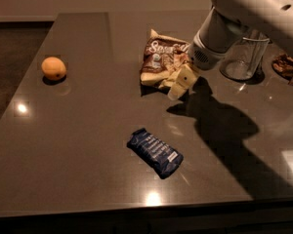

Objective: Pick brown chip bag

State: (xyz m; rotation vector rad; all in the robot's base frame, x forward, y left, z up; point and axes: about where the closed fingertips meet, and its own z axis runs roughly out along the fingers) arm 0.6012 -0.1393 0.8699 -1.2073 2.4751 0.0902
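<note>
**A:** In the camera view, where is the crinkled brown chip bag with white script lettering (162,58) lying?

**B:** It is lying on the far middle of the dark grey glossy tabletop (78,130), its brown top pointing away and its cream-yellow lower part facing the near side. Its right edge is being covered by the robot, so the whole outline is not showing.

**A:** And the cream-coloured gripper (179,84)?

**B:** It is hanging at the bag's near right corner, overlapping the pale lower part. It is blending with that part in colour, so I cannot tell whether it is touching the bag or hovering just over it. The gripper is spread wide open.

**A:** What is carrying it?

**B:** A thick white arm (254,9) is reaching in from the far right, and the top and right edges are cutting it off. It is throwing a broad dark shadow (224,130) across the right of the table.

**A:** Anything behind the arm?

**B:** A clear glass vessel (244,57) is standing at the far right, half hidden by the arm. Beyond it some brown wrapped items (285,65) are being cropped by the right edge; I cannot say what they are.

**A:** And elsewhere?

**B:** A round orange fruit (54,68) is sitting at the far left, well apart from the bag. A smaller dark blue wrapped bar (155,152) is lying slantwise near the front middle, its print too small to read.
</note>
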